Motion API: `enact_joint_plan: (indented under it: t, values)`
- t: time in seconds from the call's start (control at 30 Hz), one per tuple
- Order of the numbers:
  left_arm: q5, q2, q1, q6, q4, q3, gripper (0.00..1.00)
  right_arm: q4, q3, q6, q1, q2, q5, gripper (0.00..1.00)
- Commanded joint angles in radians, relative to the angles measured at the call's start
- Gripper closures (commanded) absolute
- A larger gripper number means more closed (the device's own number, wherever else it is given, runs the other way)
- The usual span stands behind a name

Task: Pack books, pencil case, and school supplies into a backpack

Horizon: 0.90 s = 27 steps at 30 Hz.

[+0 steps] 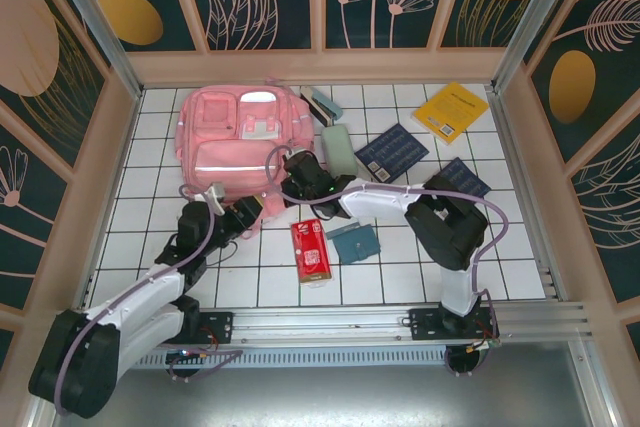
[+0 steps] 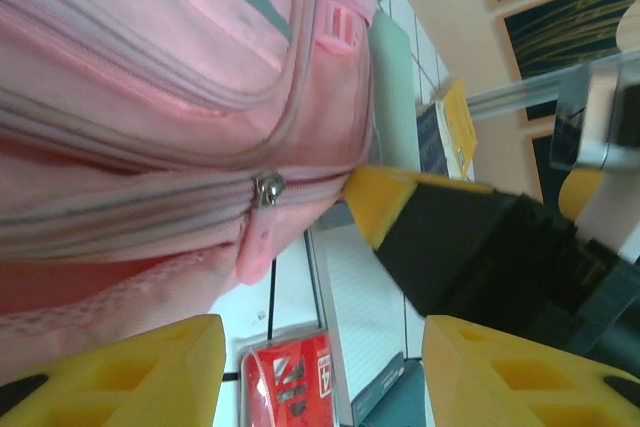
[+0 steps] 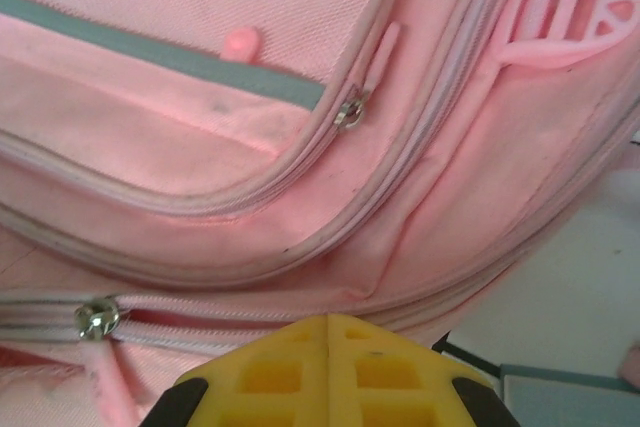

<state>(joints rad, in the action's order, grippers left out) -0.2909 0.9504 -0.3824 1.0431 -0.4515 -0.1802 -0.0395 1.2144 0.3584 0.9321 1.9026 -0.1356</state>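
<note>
While the pink backpack is lying flat on the tiled table, left of centre, its main zipper is running crosswise along the edge facing us. We are holding the right gripper fully closed at that edge; whether it is pinching fabric we cannot tell. Our left gripper is standing partly open, gripping nothing, and the zipper pull is dangling straight ahead, nearer it.
</note>
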Motion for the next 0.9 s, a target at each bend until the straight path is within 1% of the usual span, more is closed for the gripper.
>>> enact_joint_plan:
  t: [0.0, 0.13, 0.23, 0.33, 0.43, 0.6, 0.73, 0.87]
  values:
    - [0.002, 0.067, -0.034, 0.014, -0.085, -0.043, 0.47, -0.040, -0.014, 0.015, -0.002, -0.007, 0.008, 0.97]
    - [0.006, 0.151, -0.041, 0.040, -0.114, -0.041, 0.46, -0.046, -0.016, 0.017, -0.002, -0.002, 0.011, 0.97]
    - [-0.022, 0.200, -0.045, 0.064, -0.166, -0.038, 0.40, -0.058, -0.029, 0.023, -0.003, -0.005, 0.016, 0.97]
    - [-0.036, 0.237, -0.050, 0.079, -0.208, -0.044, 0.39, -0.066, -0.035, 0.028, -0.001, -0.001, 0.025, 0.97]
    - [-0.036, 0.262, -0.051, 0.085, -0.223, -0.053, 0.36, -0.071, -0.036, 0.037, -0.003, 0.007, 0.027, 0.97]
    - [-0.051, 0.314, -0.053, 0.108, -0.241, -0.080, 0.36, -0.081, -0.039, 0.045, -0.005, 0.001, 0.011, 0.98]
    - [-0.036, 0.351, -0.055, 0.122, -0.256, -0.077, 0.36, -0.080, -0.027, 0.036, -0.009, -0.008, 0.007, 0.98]
    - [-0.025, 0.337, -0.055, 0.135, -0.257, -0.071, 0.37, -0.081, -0.014, 0.025, -0.019, -0.026, 0.001, 0.98]
